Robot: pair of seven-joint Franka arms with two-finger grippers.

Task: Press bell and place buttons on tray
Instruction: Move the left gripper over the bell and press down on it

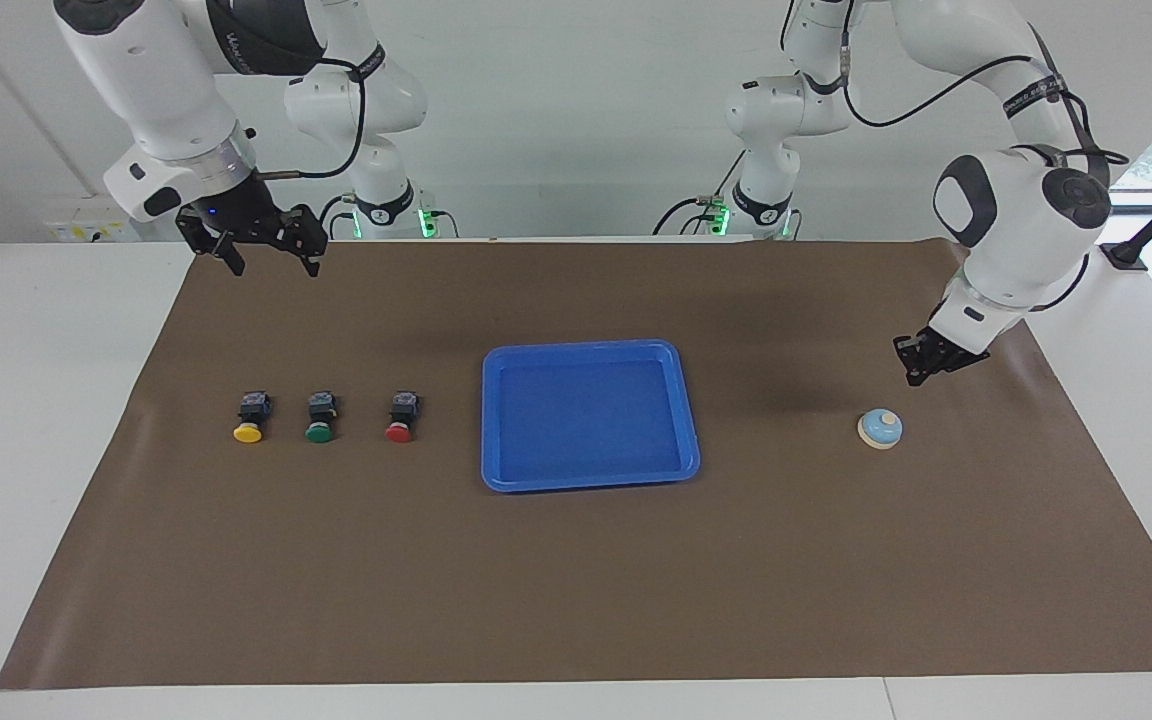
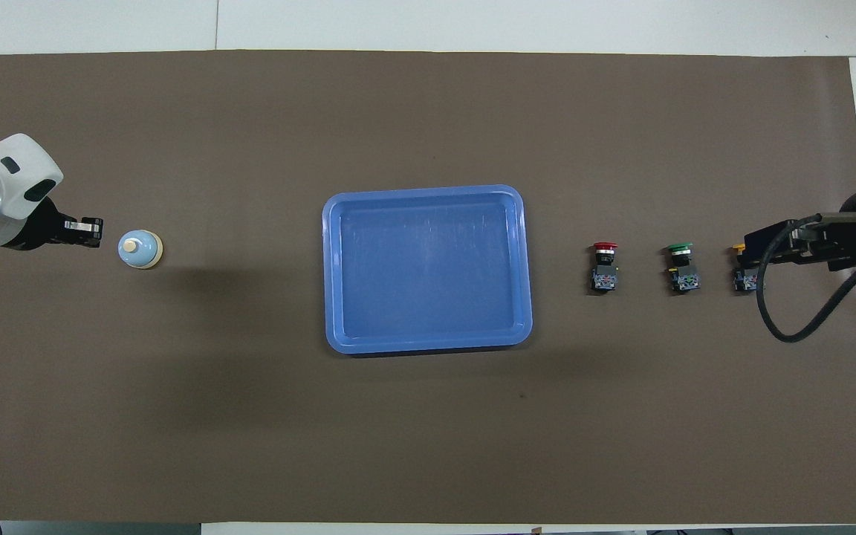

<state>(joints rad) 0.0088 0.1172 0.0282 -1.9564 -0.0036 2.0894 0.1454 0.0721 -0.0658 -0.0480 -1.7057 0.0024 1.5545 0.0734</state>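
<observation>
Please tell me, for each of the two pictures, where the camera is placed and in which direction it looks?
Facing view: high across the table, looking at both robots; whole arms show, right gripper, left gripper.
Overhead view: high above the middle of the table, looking almost straight down; only wrists and grippers show.
Both share the tray, the bell and three buttons, mirrored half a turn.
</observation>
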